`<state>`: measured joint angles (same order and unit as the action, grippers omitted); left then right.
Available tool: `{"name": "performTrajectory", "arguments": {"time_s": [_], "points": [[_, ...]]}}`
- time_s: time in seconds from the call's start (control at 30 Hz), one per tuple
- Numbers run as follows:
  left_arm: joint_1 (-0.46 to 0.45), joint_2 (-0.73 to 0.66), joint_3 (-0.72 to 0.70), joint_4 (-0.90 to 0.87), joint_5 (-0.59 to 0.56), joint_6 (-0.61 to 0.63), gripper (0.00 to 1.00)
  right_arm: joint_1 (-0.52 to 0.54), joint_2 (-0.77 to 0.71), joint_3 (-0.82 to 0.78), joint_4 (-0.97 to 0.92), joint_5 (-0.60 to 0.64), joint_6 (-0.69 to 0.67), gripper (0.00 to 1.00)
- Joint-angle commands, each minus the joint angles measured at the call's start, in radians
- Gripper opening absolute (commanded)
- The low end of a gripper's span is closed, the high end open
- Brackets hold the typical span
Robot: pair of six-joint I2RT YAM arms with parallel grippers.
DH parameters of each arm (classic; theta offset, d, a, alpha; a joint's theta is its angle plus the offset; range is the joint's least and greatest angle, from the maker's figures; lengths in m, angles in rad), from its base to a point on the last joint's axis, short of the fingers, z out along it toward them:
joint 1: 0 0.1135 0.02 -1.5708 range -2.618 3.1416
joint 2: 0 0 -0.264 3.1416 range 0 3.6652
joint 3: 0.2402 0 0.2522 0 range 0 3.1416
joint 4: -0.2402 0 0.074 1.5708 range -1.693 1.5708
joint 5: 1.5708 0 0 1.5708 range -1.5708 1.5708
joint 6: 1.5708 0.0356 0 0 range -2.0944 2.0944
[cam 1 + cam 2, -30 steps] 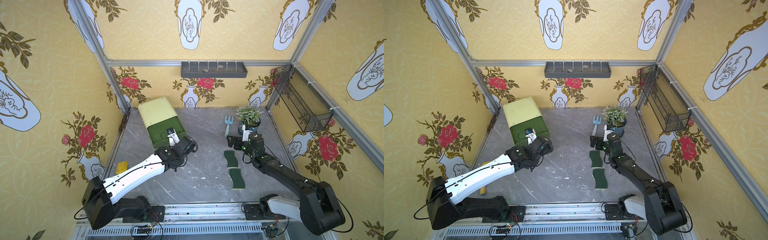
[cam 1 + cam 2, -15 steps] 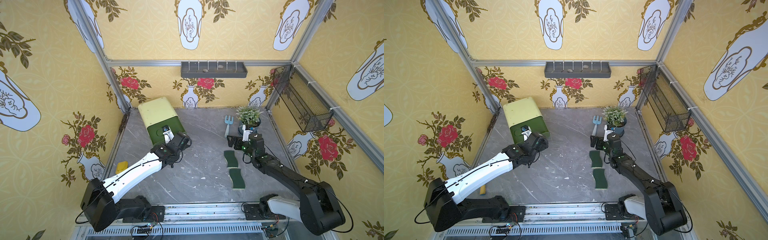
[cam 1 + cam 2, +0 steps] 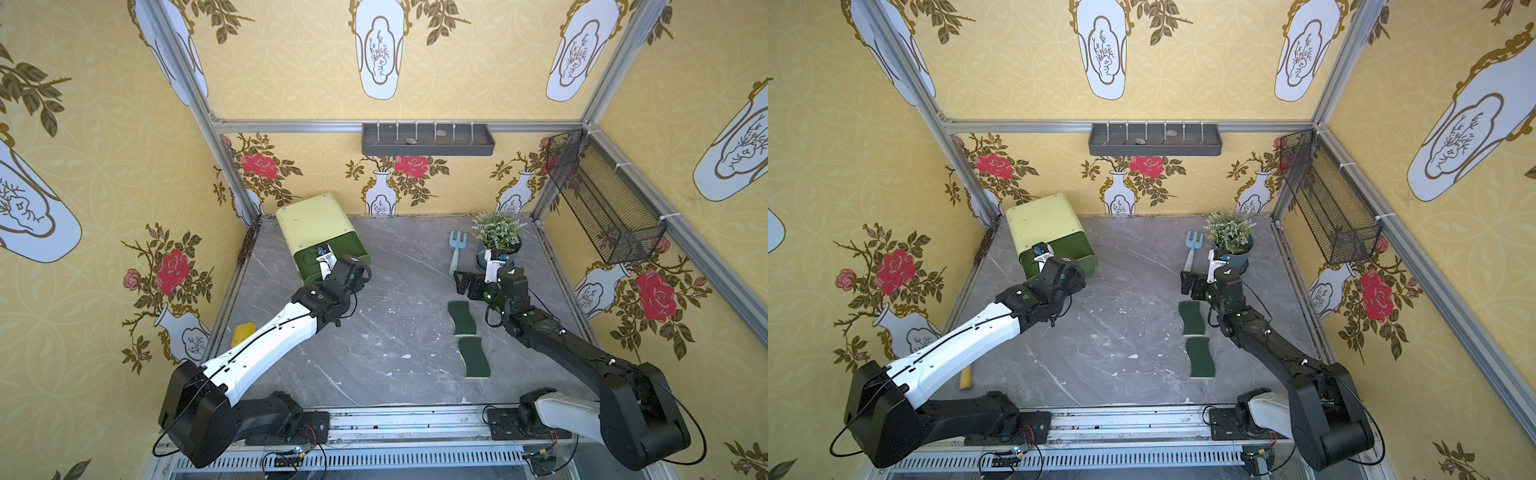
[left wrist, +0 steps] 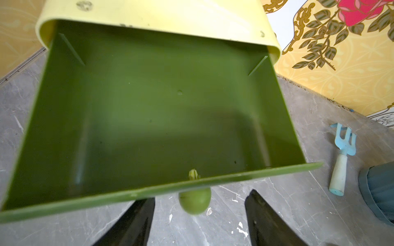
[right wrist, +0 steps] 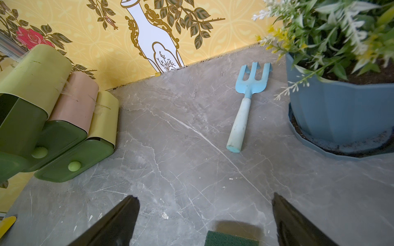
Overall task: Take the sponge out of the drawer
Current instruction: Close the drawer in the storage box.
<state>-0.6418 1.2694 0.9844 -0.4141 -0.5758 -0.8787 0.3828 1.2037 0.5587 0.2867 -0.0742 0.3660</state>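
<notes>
The top green drawer point(image 4: 149, 106) of the yellow cabinet point(image 3: 316, 222) stands pulled out, and its floor is bare. My left gripper point(image 4: 200, 197) is open at the drawer front. Its fingers flank the pale green knob point(image 4: 195, 202) without touching it. Two wavy green sponges point(image 3: 463, 318) point(image 3: 473, 357) lie end to end on the table at the right, seen in both top views point(image 3: 1192, 318). Just behind the farther sponge point(image 5: 231, 239), my right gripper point(image 5: 205, 199) hangs open and empty.
A blue hand fork point(image 3: 457, 249) and a potted plant point(image 3: 496, 237) stand at the back right. The two lower drawers point(image 5: 74, 165) are shut. A yellow object point(image 3: 243, 332) lies by the left wall. A wire basket point(image 3: 602, 208) hangs on the right wall.
My left gripper has moved back and left to the drawer front, and its jaws have narrowed around the knob. The right arm and the sponges have not moved.
</notes>
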Motion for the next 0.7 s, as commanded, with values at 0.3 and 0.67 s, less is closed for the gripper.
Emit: {"name": "performTrajectory", "arguments": {"time_s": [0.3,0.67], "points": [[0.09,0.046,0.016,0.129,0.043,0.099,0.67,0.001,0.01,0.004,0.025,0.002,-0.008,1.0],[0.172,0.09,0.011,0.222,0.094,0.143,0.65,0.001,0.023,0.009,0.023,0.001,-0.008,1.0]]}}
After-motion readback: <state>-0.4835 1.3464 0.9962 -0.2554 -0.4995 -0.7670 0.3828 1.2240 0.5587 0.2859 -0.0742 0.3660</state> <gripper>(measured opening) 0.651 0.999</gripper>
